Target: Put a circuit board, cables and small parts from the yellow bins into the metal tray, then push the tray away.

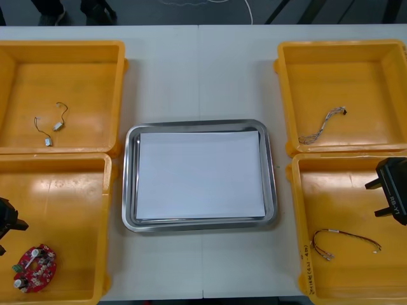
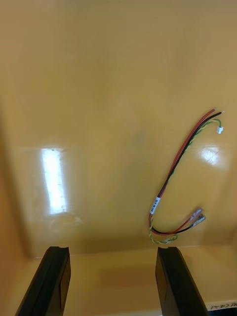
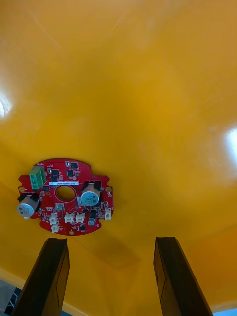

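A round red circuit board (image 1: 35,267) (image 3: 65,195) lies in the near left yellow bin (image 1: 70,190). My left gripper (image 1: 6,223) (image 3: 111,276) hangs open above that bin, the board just beyond its one finger. A red and yellow cable (image 1: 343,243) (image 2: 180,185) lies in the near right yellow bin (image 1: 337,190). My right gripper (image 1: 389,190) (image 2: 112,281) stands open over that bin, the cable beyond its fingers. The metal tray (image 1: 129,184), white inside, sits between the bins with nothing in it.
The far left bin (image 1: 95,70) holds small metal parts (image 1: 51,126) on thin wires. A twisted cable (image 1: 321,125) lies in the far right bin (image 1: 375,70). Bare table stretches beyond and in front of the tray.
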